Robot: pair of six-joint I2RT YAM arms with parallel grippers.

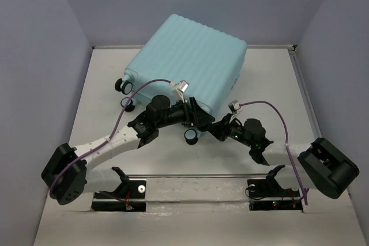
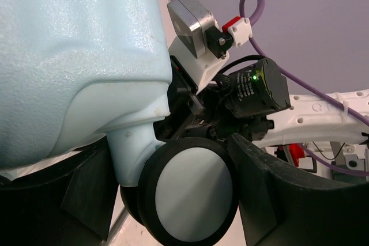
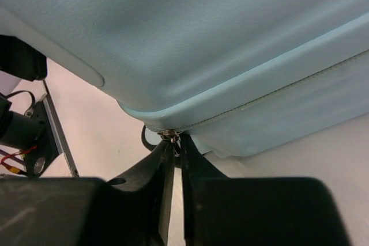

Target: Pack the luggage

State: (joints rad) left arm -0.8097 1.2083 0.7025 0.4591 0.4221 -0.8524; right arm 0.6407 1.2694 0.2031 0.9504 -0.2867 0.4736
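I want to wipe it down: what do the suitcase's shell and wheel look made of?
Suitcase shell: likely hard plastic, pale aqua, matte, finely pebbled, moulded ribs. Wheel: black tyre, probably rubber or plastic, with a smooth pale grey hub cap.

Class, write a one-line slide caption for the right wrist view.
Right claw pinches the zipper pull at a corner of the pale aqua suitcase.

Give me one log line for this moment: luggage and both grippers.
luggage closed, lying flat | left gripper closed on corner wheel | right gripper shut on zipper pull at corner
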